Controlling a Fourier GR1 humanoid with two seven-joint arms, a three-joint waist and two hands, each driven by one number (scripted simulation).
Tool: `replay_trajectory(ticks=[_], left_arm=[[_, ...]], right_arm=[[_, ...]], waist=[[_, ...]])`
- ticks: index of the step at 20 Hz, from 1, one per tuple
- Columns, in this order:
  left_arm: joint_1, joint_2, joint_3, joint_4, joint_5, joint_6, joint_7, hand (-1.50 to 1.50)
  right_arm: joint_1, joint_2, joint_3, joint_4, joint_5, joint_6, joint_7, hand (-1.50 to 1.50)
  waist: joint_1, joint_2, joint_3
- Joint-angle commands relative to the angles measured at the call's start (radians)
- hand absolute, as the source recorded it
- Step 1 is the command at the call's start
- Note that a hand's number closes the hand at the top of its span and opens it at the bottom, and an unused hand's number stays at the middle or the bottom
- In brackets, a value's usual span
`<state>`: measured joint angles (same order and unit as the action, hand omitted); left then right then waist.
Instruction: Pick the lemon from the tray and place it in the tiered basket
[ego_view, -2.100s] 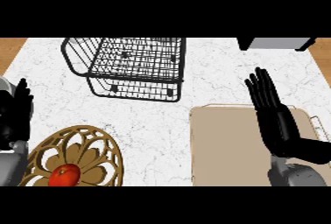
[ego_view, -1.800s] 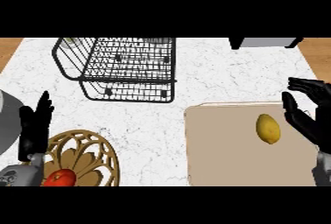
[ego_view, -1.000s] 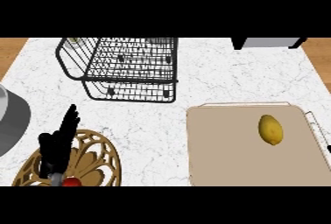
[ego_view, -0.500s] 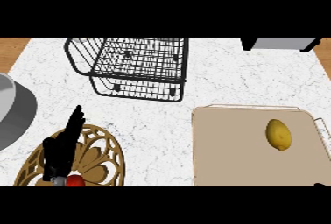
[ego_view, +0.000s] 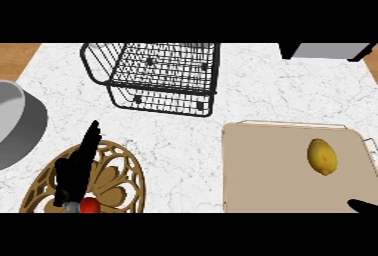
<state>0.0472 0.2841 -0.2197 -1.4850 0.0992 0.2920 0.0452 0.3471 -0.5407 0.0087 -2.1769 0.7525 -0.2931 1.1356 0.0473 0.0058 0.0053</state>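
Observation:
A yellow lemon (ego_view: 322, 156) lies on the beige tray (ego_view: 273, 170) at the right, toward its right side. The black wire tiered basket (ego_view: 162, 72) stands at the back of the counter, left of centre. My left hand (ego_view: 78, 170) rests at the lower left with straight fingers pointing up, over a gold trivet. Only a black tip of my right hand (ego_view: 363, 205) shows at the lower right corner, below the lemon and apart from it.
A gold openwork trivet (ego_view: 111, 182) lies at the lower left with a small red thing (ego_view: 90, 205) by my left wrist. A grey pot (ego_view: 18, 125) sits at the left edge. A grey box (ego_view: 325, 50) stands at the back right.
My right hand dropped from over the tray to the lower right corner, baring the lemon. The view shifted slightly. My left hand stays over the trivet.

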Motion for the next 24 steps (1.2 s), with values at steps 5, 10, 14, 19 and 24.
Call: replay_trajectory(ticks=[5, 10, 14, 19, 24], left_arm=[[0.022, -0.066, -0.046, 0.035, -0.027, 0.036, 0.02, 0.0], [0.032, -0.047, -0.018, 0.042, -0.019, 0.025, -0.01, 0.0], [0.034, -0.027, 0.001, 0.021, -0.012, 0.019, 0.013, 0.0], [0.048, -0.045, -0.012, 0.009, -0.015, 0.02, 0.011, 0.0], [-0.008, -0.043, 0.015, 0.05, 0.005, 0.004, 0.016, 0.0]], right_arm=[[-0.23, 0.081, 0.127, 0.167, 0.165, 0.22, 0.266, -1.5], [-0.274, 0.149, 0.14, 0.22, 0.185, 0.324, 0.316, -1.5], [-0.417, 0.235, 0.126, 0.31, 0.207, 0.367, 0.336, -1.5], [-0.464, 0.303, 0.097, 0.39, 0.233, 0.395, 0.296, -1.5], [-0.567, 0.375, 0.056, 0.504, 0.245, 0.498, 0.328, -1.5]], waist=[[0.003, 0.008, -0.009], [-0.021, 0.001, -0.009], [-0.018, 0.0, -0.008], [-0.031, -0.003, -0.007], [-0.03, 0.002, -0.008]])
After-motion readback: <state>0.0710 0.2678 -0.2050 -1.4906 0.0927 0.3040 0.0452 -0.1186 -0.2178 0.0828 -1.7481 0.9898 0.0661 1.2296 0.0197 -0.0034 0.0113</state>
